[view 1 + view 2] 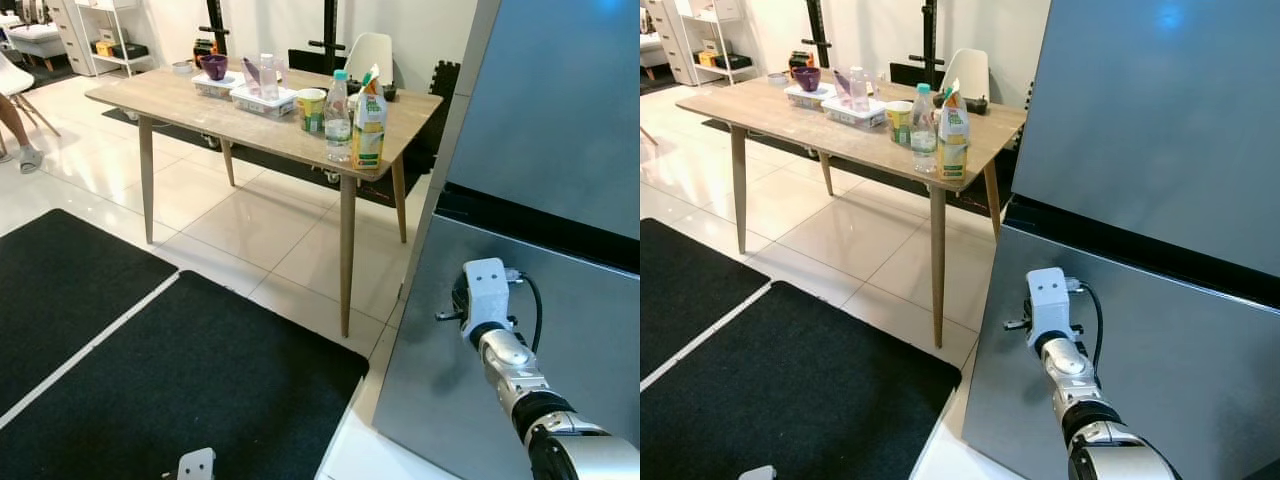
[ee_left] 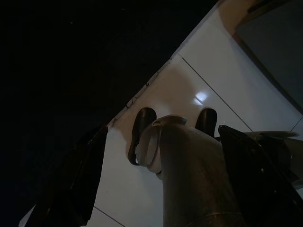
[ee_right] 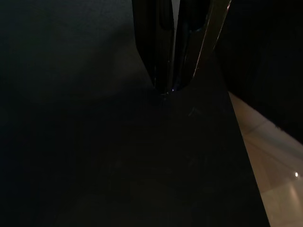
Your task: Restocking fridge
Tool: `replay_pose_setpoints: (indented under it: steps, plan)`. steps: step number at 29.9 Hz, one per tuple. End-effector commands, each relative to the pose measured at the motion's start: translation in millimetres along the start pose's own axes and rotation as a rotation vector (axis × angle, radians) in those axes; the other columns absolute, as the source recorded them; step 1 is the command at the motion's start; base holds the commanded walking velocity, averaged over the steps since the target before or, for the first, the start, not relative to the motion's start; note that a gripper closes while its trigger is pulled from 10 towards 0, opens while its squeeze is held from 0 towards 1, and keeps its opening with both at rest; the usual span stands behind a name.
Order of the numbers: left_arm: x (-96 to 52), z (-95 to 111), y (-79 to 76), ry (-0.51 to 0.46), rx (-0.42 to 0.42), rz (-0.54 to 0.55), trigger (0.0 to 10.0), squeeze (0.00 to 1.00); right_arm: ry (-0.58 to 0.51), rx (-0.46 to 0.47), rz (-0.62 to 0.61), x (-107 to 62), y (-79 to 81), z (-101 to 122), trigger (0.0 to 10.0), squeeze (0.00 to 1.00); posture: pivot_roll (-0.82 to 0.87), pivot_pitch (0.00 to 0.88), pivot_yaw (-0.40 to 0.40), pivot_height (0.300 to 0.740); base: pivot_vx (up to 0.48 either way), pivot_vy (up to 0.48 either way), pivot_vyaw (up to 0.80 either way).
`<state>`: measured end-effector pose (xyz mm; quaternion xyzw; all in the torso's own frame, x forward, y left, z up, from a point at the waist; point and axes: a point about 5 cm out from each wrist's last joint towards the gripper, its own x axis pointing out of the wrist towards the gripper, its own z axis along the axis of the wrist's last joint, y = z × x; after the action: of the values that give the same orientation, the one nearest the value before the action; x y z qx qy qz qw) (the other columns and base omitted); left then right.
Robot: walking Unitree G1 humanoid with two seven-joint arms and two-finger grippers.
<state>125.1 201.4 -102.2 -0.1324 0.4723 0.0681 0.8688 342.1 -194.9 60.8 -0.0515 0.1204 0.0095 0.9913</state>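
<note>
right wrist view: right tool (image 3: 174, 87) pinched against fridge (image 3: 118, 156).

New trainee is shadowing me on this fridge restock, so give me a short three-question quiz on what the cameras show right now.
1. True or false: the right gripper is pressed against the lower fridge door.
2. Which stands nearest the table corner closest to the fridge?
A. purple bowl
B. juice carton
C. white chair
3. Fill in: the floor before the fridge is partly covered by a black ____.

Key: 1 true, its fingertips meet the door in the right wrist view. 2 B. 3 mat.
</note>
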Motion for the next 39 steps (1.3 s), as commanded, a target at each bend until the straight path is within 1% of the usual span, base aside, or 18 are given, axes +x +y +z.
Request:
replay_pose_setpoints:
  steps: [1,6,14,19,20,21,22,23,24,26,27,28,29,30,33,36,37,39]
  plan:
    - [0.1,-4.5,-4.1,0.016,0.002,-0.007,10.0,0.00,-0.041,0.039,-0.029,3.9,-6.3,12.7,10.0,0.00,-0.05,0.000,-0.056,0.740,0.000,0.000,0.00]
    - [0.4,-3.6,-4.7,0.010,-0.003,-0.009,10.0,0.00,-0.103,0.093,-0.022,9.6,-6.7,30.9,10.0,0.00,-0.05,0.000,-0.056,0.740,0.000,0.000,0.00]
    - [0.3,-3.6,-4.7,0.009,-0.004,-0.010,10.0,0.00,-0.107,0.164,-0.063,9.8,-12.1,32.2,10.0,0.00,-0.04,0.000,-0.058,0.740,0.000,0.000,0.00]
    - [0.4,-3.5,-4.5,0.011,-0.002,-0.010,10.0,0.00,-0.048,0.130,0.026,6.1,-5.8,17.0,10.0,0.00,-0.04,0.000,-0.056,0.740,0.000,0.000,0.00]
    - [0.4,-3.4,-4.5,0.011,-0.002,-0.011,10.0,0.00,-0.027,0.110,0.059,4.6,-3.1,11.9,10.0,0.00,-0.04,0.000,-0.056,0.740,0.000,0.000,0.00]
    - [0.4,-3.1,-4.6,0.011,-0.001,-0.012,10.0,0.00,0.050,0.068,0.126,-2.3,3.5,-8.4,10.0,0.00,-0.04,0.000,-0.054,0.740,0.000,0.000,0.00]
    - [0.4,-3.1,-4.6,0.011,-0.001,-0.012,10.0,0.00,0.050,0.068,0.126,-2.3,3.5,-8.4,10.0,0.00,-0.04,0.000,-0.054,0.740,0.000,0.000,0.00]
    - [0.6,-2.4,-4.5,0.009,-0.002,-0.015,10.0,0.00,0.247,-0.002,0.204,-25.8,10.2,-59.3,10.0,0.00,-0.04,0.000,-0.055,0.740,0.000,0.000,0.00]
    - [0.6,-2.2,-4.4,0.009,-0.002,-0.015,10.0,0.00,0.308,-0.027,0.218,-34.6,10.7,-74.6,10.0,0.00,-0.04,0.000,-0.055,0.740,0.000,0.000,0.00]
    - [0.6,-2.1,-4.4,0.009,-0.002,-0.015,10.0,0.00,0.341,-0.043,0.217,-39.7,9.9,-82.8,10.0,0.00,-0.04,0.000,-0.055,0.740,0.000,0.000,0.00]
    - [0.6,-2.3,-4.5,0.010,-0.001,-0.016,10.0,0.00,0.414,-0.064,0.200,-52.2,5.3,-100.7,10.0,0.00,-0.03,0.000,-0.052,0.740,0.000,0.000,0.00]
    - [0.6,-2.3,-4.5,0.010,-0.001,-0.016,10.0,0.00,0.414,-0.064,0.200,-52.2,5.3,-100.7,10.0,0.00,-0.03,0.000,-0.052,0.740,0.000,0.000,0.00]
    - [0.3,-3.5,-4.2,0.014,0.000,-0.016,10.0,0.00,0.549,-0.098,0.178,-78.1,-3.4,-132.0,10.0,0.00,-0.03,0.000,-0.052,0.740,0.000,0.000,0.00]
    - [-0.1,-4.4,-3.7,0.016,0.000,-0.016,10.0,0.00,0.615,-0.111,0.167,-92.4,-8.0,-146.6,10.0,0.00,-0.03,0.000,-0.052,0.740,0.000,0.000,0.00]
    - [-0.4,-5.3,-3.2,0.019,0.001,-0.015,10.0,0.00,0.667,-0.118,0.161,-104.2,-11.8,-157.5,10.0,0.00,-0.03,0.000,-0.052,0.740,0.000,0.000,0.00]
    - [-0.6,-6.0,-2.9,0.023,0.004,-0.014,10.0,0.00,0.784,-0.104,0.147,-135.6,-21.1,-182.1,10.0,0.00,-0.03,0.000,-0.049,0.740,0.000,0.000,0.00]
    - [-0.5,-5.9,-2.8,0.023,0.005,-0.013,10.0,0.00,0.846,-0.110,0.147,-152.4,-25.0,-193.6,10.0,0.00,-0.04,0.000,-0.051,0.740,0.000,0.000,0.00]
    - [-0.5,-5.6,-2.6,0.024,0.006,-0.011,10.0,0.00,0.907,-0.120,0.148,-168.6,-28.4,-203.6,10.0,0.00,-0.04,0.000,-0.051,0.740,0.000,0.000,0.00]
